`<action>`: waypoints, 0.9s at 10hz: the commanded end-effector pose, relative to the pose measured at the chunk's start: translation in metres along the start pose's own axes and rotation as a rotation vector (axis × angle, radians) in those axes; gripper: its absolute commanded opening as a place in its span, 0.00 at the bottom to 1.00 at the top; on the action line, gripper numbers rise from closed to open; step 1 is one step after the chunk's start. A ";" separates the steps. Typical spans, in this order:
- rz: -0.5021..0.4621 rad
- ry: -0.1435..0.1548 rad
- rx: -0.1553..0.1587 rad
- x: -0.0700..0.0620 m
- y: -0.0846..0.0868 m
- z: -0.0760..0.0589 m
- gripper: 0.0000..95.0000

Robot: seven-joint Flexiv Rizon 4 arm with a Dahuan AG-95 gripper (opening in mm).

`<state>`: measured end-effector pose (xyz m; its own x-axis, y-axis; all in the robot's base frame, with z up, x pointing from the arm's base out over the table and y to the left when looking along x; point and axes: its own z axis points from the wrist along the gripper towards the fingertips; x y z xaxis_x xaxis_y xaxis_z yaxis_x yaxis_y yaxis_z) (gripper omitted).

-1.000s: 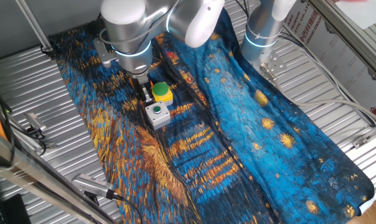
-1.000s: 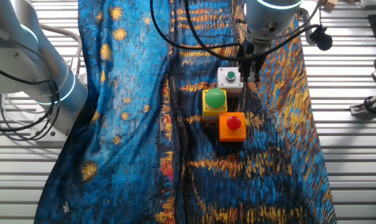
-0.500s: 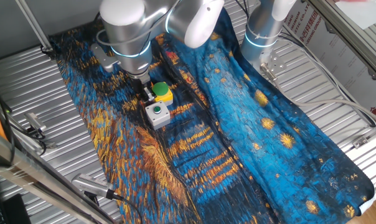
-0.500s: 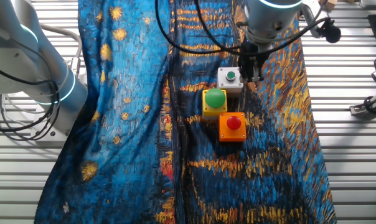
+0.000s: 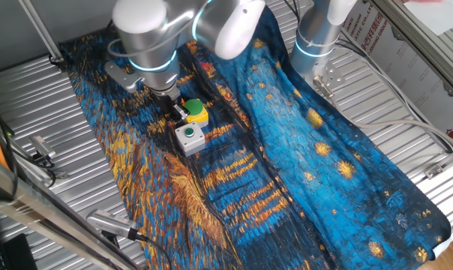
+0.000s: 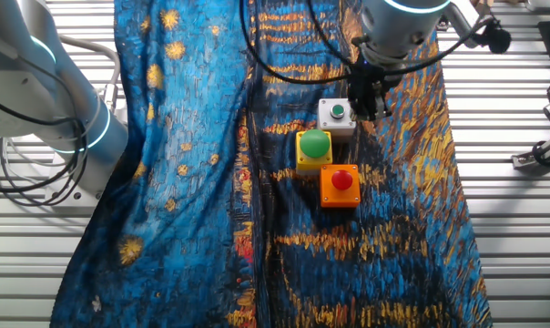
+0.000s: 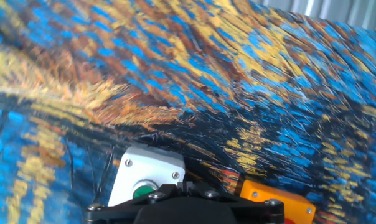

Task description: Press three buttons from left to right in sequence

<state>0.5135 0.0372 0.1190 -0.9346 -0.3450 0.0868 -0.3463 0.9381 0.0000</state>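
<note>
Looking back a moment, we see our arm has swung a little and our claw (image 6: 367,102) has turned in place beside the grey-white button box (image 6: 336,115). It hangs just off that box's side, not over any cap. The claw is shut.

The three boxes have not moved. They sit close together on the painted cloth (image 6: 184,137) that covers the worktop (image 6: 521,228). The yellow box with the big green cap (image 6: 313,148) is in the middle, and the orange box with the red cap (image 6: 340,184) is at the far end.

We think no press is happening right now. The claw seems to be lining up with the row. From the hand view, the grey-white box (image 7: 147,177) and a corner of the orange box (image 7: 278,196) peek out below us.
</note>
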 end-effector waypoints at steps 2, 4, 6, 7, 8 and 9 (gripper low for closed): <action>0.027 -0.001 -0.002 0.001 0.000 0.001 0.00; 0.049 -0.002 -0.012 0.000 0.002 0.003 0.00; 0.097 0.001 -0.021 -0.006 0.009 0.004 0.00; 0.138 0.016 -0.041 -0.006 0.020 0.001 0.00; 0.148 0.023 -0.043 -0.005 0.025 0.000 0.00; 0.148 0.022 -0.043 -0.003 0.027 0.002 0.00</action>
<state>0.5078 0.0648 0.1160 -0.9720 -0.2027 0.1186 -0.2004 0.9792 0.0313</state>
